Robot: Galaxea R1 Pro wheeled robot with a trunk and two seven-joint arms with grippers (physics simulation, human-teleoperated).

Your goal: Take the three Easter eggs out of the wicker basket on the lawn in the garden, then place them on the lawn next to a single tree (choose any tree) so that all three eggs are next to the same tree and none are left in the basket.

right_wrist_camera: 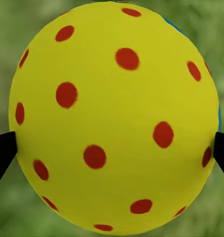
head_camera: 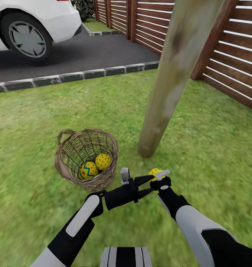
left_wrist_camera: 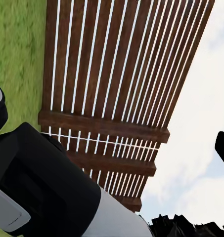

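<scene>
Now the right hand (head_camera: 158,175) grips one Easter egg (head_camera: 154,172) between its fingers, low over the lawn (head_camera: 215,148) just at the tree (head_camera: 166,92) trunk's foot. At nine o'clock from it, the left hand (head_camera: 142,186) is empty, fingers apart. Farther at nine o'clock, the wicker basket (head_camera: 103,181) holds two eggs (head_camera: 95,165).

Outdoor setting in even daylight. A dark asphalt driveway (head_camera: 85,55) crosses the upper part of the head view, edged along its near side by a grey stone kerb of rectangular blocks (head_camera: 74,76). On the driveway at upper left stands a white car (head_camera: 40,15), of which one silver-spoked wheel with black tyre (head_camera: 26,37) is visible. A brown fence of horizontal wooden slats (head_camera: 229,63) runs along the right side and recedes toward the far end of the driveway, where a dark leafy shrub (head_camera: 83,8) stands against it. In the left wrist view the same slatted fence (left_wrist_camera: 116,74) appears against a pale blue sky with white cloud (left_wrist_camera: 201,148).
</scene>
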